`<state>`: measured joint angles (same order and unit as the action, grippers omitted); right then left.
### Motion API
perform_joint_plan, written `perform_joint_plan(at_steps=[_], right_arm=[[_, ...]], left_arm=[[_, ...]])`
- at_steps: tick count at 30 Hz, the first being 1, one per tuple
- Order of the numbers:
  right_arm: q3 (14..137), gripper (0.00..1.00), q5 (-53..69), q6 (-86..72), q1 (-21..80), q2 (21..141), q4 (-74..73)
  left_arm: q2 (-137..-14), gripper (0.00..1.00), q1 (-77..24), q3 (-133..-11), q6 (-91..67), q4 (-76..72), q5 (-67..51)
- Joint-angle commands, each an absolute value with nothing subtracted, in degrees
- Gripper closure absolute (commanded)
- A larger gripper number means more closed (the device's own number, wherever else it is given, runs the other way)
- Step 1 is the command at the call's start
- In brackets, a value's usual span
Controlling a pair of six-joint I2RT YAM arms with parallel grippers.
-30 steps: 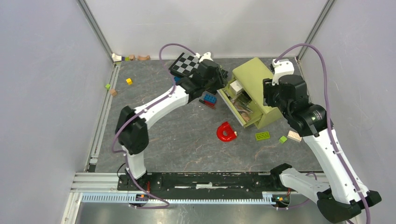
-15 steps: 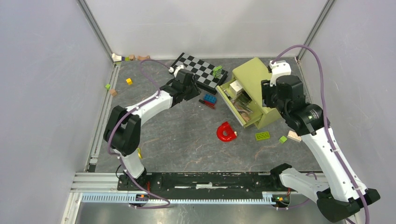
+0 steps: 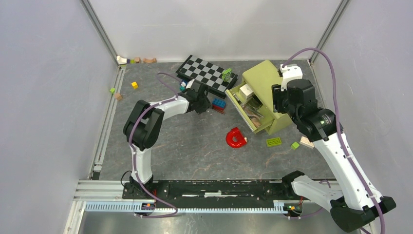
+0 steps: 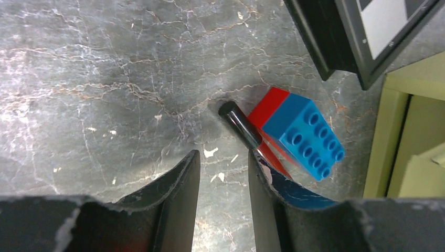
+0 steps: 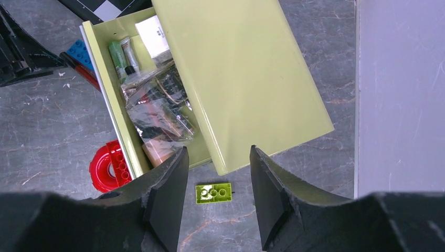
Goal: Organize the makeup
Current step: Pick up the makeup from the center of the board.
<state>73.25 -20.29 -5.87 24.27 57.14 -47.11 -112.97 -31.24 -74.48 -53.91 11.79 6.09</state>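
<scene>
left arm swung back from the checkerboard (image 3: 207,73) to mid-frame | left jaws spread, empty | black-capped pencil (image 4: 240,125) on bench just ahead (axis diagonal, beside blue brick (image 4: 304,137)) | right jaws spread, over drawer unit (image 5: 241,79) | left nearer

A robotics lab test cell: plain white panels (image 3: 44,97) in aluminium framing (image 3: 100,29) enclose a grey table (image 3: 185,156), with two cabled robot arms (image 3: 341,156) bolted to a rail (image 3: 214,187).

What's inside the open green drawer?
In the drawer you can see a white packet, a green tube, a crinkly clear bag of small items and a tan thing at the front. The drawer's back part is hidden under the green box.
</scene>
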Motion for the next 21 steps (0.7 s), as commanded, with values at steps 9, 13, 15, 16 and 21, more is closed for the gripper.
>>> perform_joint_plan(at_steps=[9, 13, 15, 16, 21], right_arm=[[72.70, 0.47, -22.63, -4.14, 24.43, 56.71, -44.73], [72.69, 0.46, -23.18, -3.90, 24.39, 56.62, -44.91], [72.73, 0.46, -23.54, -3.79, 24.42, 56.66, -44.98], [72.70, 0.46, -23.66, -3.69, 24.38, 56.57, -45.08], [72.77, 0.46, -24.09, -3.43, 24.39, 56.47, -45.26]], left_arm=[[-117.71, 0.52, -31.19, -80.47, -57.48, 9.67, 4.49], [-119.90, 0.52, -31.99, -82.69, -57.75, 11.20, 4.44], [-120.93, 0.52, -32.86, -84.20, -57.49, 12.75, 4.94], [-121.41, 0.51, -33.24, -84.86, -57.27, 13.75, 5.47], [-124.26, 0.51, -35.21, -89.51, -54.37, 19.99, 8.35]])
